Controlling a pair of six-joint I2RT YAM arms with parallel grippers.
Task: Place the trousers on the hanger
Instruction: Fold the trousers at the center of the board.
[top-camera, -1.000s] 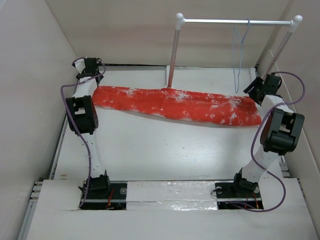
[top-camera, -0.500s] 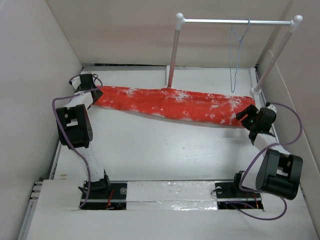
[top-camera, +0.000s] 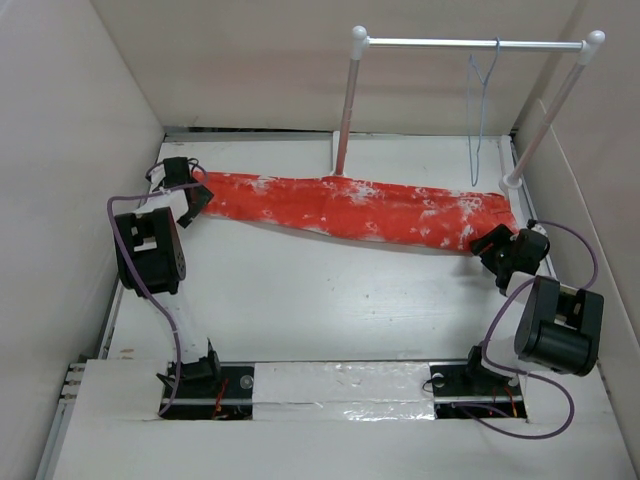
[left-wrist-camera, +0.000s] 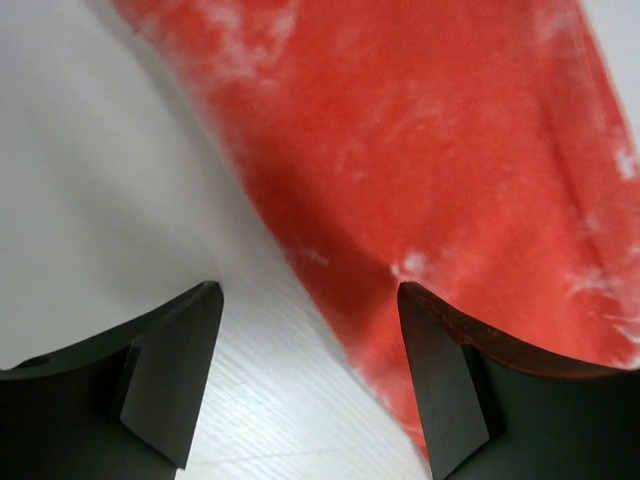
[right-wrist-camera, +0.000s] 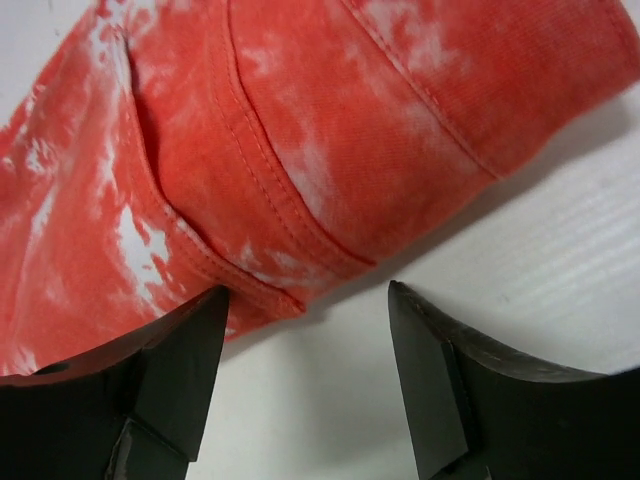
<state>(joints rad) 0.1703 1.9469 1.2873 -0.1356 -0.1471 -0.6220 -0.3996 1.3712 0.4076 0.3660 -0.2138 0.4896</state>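
The red-orange trousers (top-camera: 350, 208) lie flat in a long strip across the back of the white table. The thin pale blue hanger (top-camera: 482, 105) hangs from the rack's crossbar, back right. My left gripper (top-camera: 197, 200) is open at the trousers' left end; in the left wrist view (left-wrist-camera: 305, 350) its jaws straddle the fabric edge (left-wrist-camera: 430, 160). My right gripper (top-camera: 487, 245) is open at the right end, low over the table; in the right wrist view (right-wrist-camera: 305, 350) the seamed waist edge (right-wrist-camera: 300, 150) lies just beyond its fingertips.
A white-posted rack (top-camera: 345, 100) with a metal crossbar (top-camera: 470, 43) stands at the back. Beige walls close in on the left, the right and the back. The white table (top-camera: 330, 300) runs forward to the arm bases.
My left gripper has moved forward onto the trousers' left end. My right gripper has come down from near the rack post to the trousers' right end. The trousers have not moved.
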